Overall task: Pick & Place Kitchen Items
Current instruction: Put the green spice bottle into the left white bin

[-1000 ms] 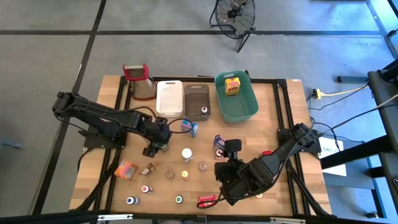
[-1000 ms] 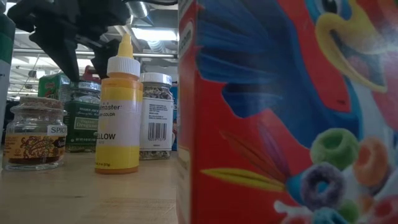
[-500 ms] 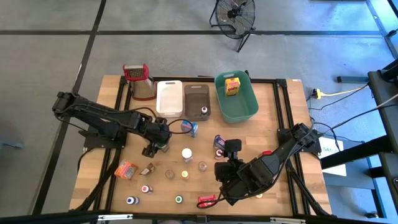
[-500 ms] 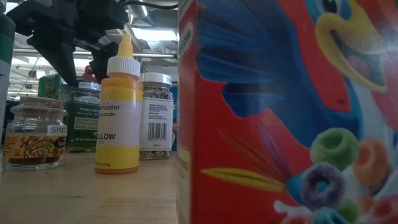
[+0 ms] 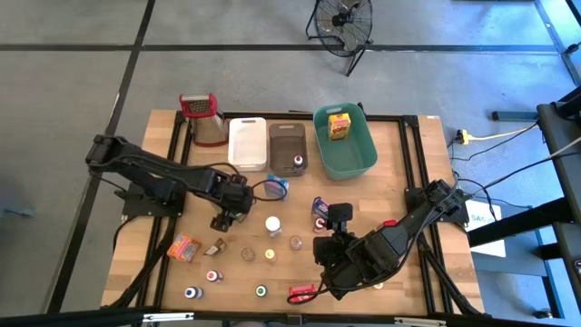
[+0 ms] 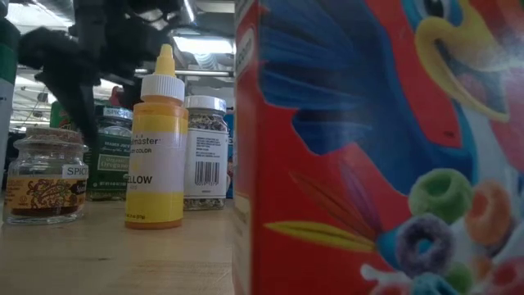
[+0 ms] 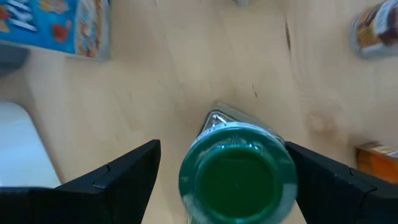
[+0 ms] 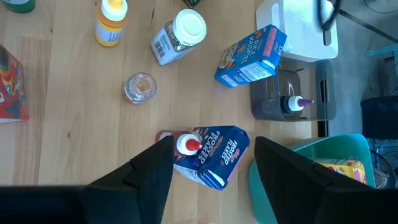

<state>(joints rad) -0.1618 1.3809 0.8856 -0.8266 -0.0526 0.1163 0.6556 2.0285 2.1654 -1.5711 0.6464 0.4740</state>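
On the wooden table point(image 5: 399, 154), my left hand point(image 7: 217, 180) hangs with fingers wide apart around a green-capped jar point(image 7: 237, 177), not clamped. My right hand point(image 8: 211, 168) waits half-open above a blue cereal box point(image 8: 217, 155).

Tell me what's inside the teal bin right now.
The teal bin holds one small yellow box near its far end. Its remaining floor looks bare; nothing visible is covering more.

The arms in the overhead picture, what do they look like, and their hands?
Both arms are black and jointed, built of chunky segments, with thin dark cables looping alongside. The left hand and right hand each end in two flat, dark, wedge-shaped fingers. No markings are readable on them.
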